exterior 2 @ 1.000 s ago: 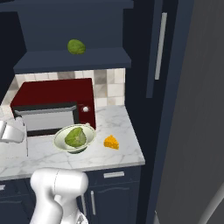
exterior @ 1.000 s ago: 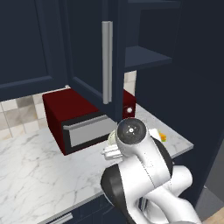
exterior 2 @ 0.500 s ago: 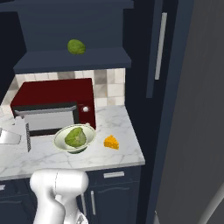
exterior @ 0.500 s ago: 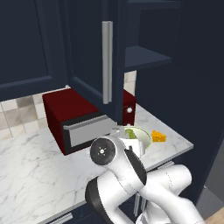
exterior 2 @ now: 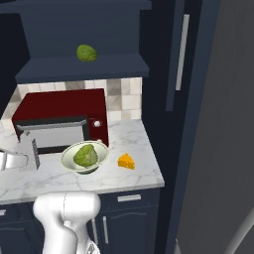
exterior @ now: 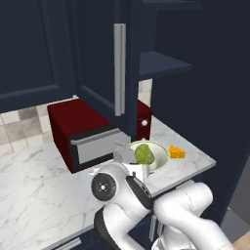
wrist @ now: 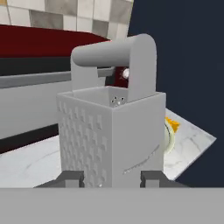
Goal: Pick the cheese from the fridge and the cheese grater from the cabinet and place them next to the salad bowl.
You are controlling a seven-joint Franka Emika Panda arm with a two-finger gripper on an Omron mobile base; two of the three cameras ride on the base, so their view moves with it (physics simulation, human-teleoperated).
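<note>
My gripper is shut on the cheese grater, a silver box grater with a top handle; the fingertips press its lower sides. In the right base view the cheese grater hangs just over the counter, left of the salad bowl, in front of the microwave door. The salad bowl holds a leafy green lump. The cheese, an orange wedge, lies on the marble right of the bowl, also seen as cheese. The navy cabinet door stands open. The grey fridge rises at the right.
A dark red microwave stands against the tiled wall behind the bowl. A loose green lump lies on the open shelf above. The cabinet door's silver bar handle hangs over the counter. The counter edge ends right of the cheese.
The gripper has carried the cheese grater to the right, closer to the salad bowl. The arm's elbow has swung down and to the left in the left base view.
</note>
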